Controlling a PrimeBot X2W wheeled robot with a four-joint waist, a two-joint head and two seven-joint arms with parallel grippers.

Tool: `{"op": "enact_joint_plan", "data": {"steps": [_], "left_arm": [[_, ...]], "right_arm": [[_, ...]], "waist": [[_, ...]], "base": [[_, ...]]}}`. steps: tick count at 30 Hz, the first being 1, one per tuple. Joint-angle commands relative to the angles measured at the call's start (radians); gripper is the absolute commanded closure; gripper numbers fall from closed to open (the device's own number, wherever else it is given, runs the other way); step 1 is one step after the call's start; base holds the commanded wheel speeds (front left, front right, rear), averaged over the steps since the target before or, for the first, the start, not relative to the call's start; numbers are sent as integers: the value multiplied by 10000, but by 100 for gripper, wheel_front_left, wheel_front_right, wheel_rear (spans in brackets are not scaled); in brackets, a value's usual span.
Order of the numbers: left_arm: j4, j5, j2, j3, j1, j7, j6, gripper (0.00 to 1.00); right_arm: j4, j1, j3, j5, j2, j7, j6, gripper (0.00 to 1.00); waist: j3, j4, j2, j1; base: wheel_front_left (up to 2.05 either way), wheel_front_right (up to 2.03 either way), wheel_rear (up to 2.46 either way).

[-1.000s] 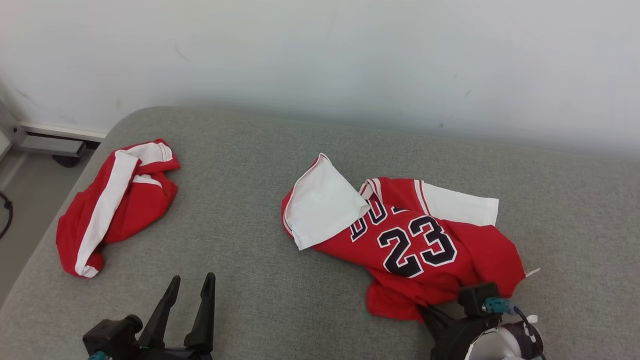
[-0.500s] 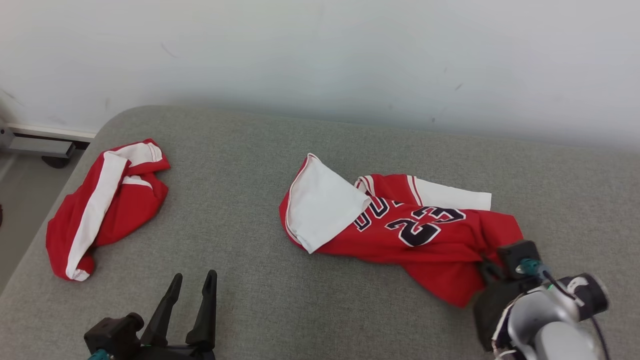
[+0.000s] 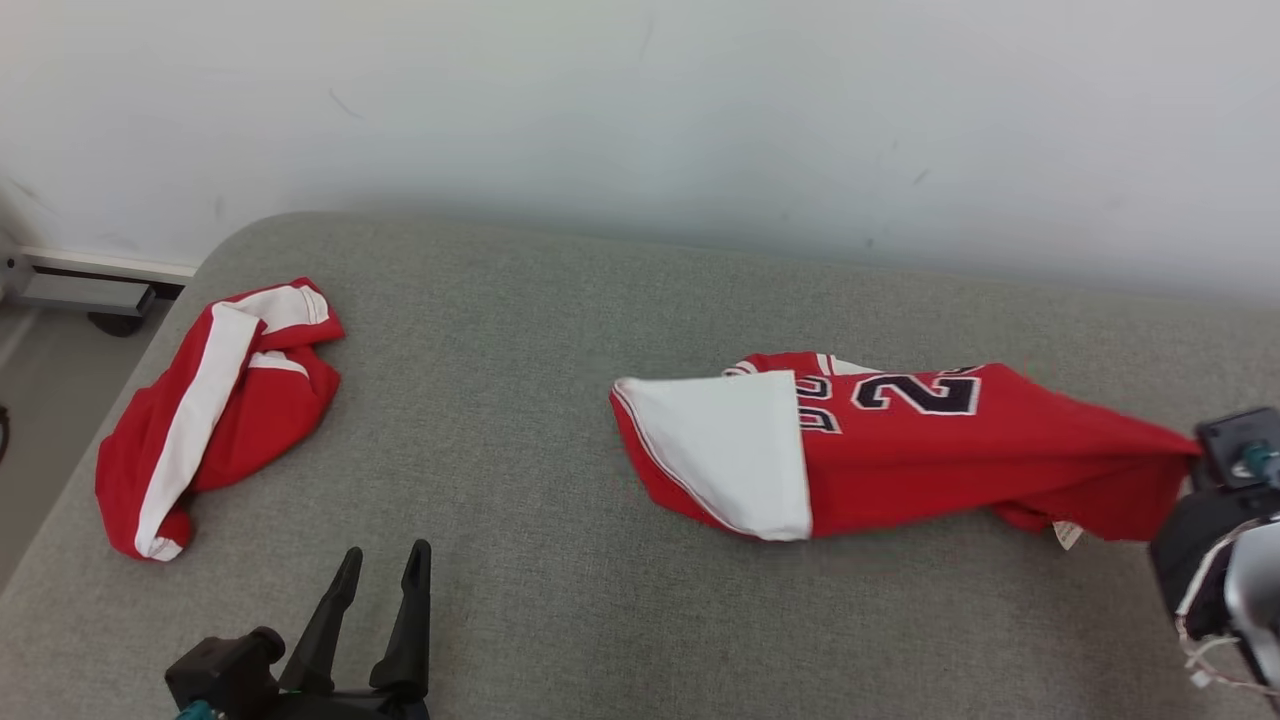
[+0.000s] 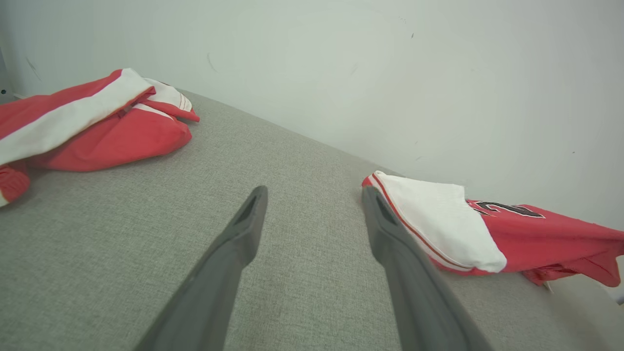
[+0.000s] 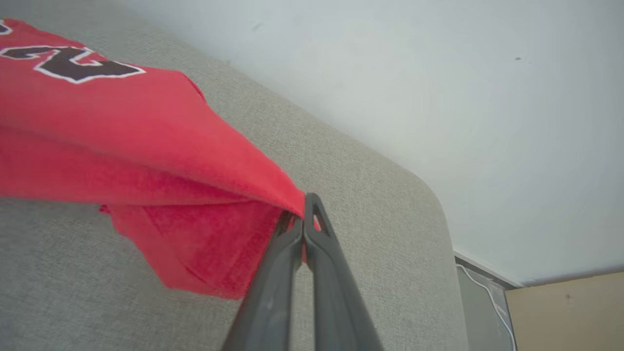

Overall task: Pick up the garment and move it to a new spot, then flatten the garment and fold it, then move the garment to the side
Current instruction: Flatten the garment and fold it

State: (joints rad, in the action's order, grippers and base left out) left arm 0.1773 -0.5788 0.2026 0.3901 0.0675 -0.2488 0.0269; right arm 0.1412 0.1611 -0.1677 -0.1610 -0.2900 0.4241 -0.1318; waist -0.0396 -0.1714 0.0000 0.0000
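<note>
The garment (image 3: 930, 460) is a red jersey with a dark "23" and one white sleeve folded over its left end. It lies stretched out on the right half of the grey cushioned surface (image 3: 520, 400). Its right corner is lifted off the cushion, with my right gripper (image 3: 1195, 458) shut on it. In the right wrist view the gripper (image 5: 304, 214) has its fingers pressed together on the red fabric (image 5: 146, 146), which hangs away to the left. My left gripper (image 3: 385, 555) stands open at the lower left, nothing between its fingers (image 4: 243, 234), and well apart from the jersey (image 4: 536, 234).
A second red and white garment (image 3: 215, 410) lies crumpled at the cushion's left edge, also in the left wrist view (image 4: 97, 126). A white wall (image 3: 700, 120) runs behind. The cushion's rounded right end (image 5: 419, 204) drops off to the floor.
My right gripper has pulled the jersey's corner rightward and upward, dragging the jersey to the right and stretching it out. The left gripper has stayed put.
</note>
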Motion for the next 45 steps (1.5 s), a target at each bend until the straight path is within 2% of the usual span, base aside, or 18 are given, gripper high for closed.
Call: {"op": "enact_joint_plan", "data": {"steps": [1,8,14,15,16,21,25,31,38,41,45], "left_arm": [[13,-34,28,-38,75,-49,13,0],[63,-49,-29,-35,211,-81,-42,0],[168,-57,-47,3,301,-89,-112,0],[182,-48,-50,20,329,-92,-131,0],[192,-39,-49,32,350,-95,-140,0],[263,-45,-3,92,348,-91,-149,0],[253,-63,66,83,234,-74,-113,0],[125,-34,137,151,73,-10,-51,0],[7,-77,184,169,-76,26,60,0],[-34,-91,208,189,-168,42,72,0],[-92,-104,214,206,-174,46,86,0]], "right_arm": [[-25,115,-75,-73,-105,27,21,100],[297,530,-1067,-411,-653,-117,21,100],[1426,1111,-1648,-550,-533,-588,21,100],[1685,1163,-1645,-553,-480,-677,21,65],[1938,1234,-1686,-495,-396,-721,21,0],[2865,1420,-1575,-511,-144,-1139,21,0],[3152,1511,-1505,-310,116,-1579,21,0],[3310,1690,-1164,808,541,-2816,21,0],[2048,858,-1091,2007,2121,-4790,21,0],[1364,246,-686,2647,2367,-5273,21,0],[918,-389,-55,3506,2390,-5622,21,0]], "waist": [[-21,20,0,0],[-199,133,0,0],[-309,208,0,0],[-310,211,0,0],[-309,216,0,0],[-223,214,0,0],[-105,261,0,0],[78,418,0,0],[287,744,0,0],[345,898,0,0],[384,1035,0,0]], "base": [[0,0,0],[0,0,0],[0,0,0],[0,0,0],[0,0,0],[0,0,0],[0,0,0],[0,0,0],[0,0,0],[0,0,0],[0,0,0]]}}
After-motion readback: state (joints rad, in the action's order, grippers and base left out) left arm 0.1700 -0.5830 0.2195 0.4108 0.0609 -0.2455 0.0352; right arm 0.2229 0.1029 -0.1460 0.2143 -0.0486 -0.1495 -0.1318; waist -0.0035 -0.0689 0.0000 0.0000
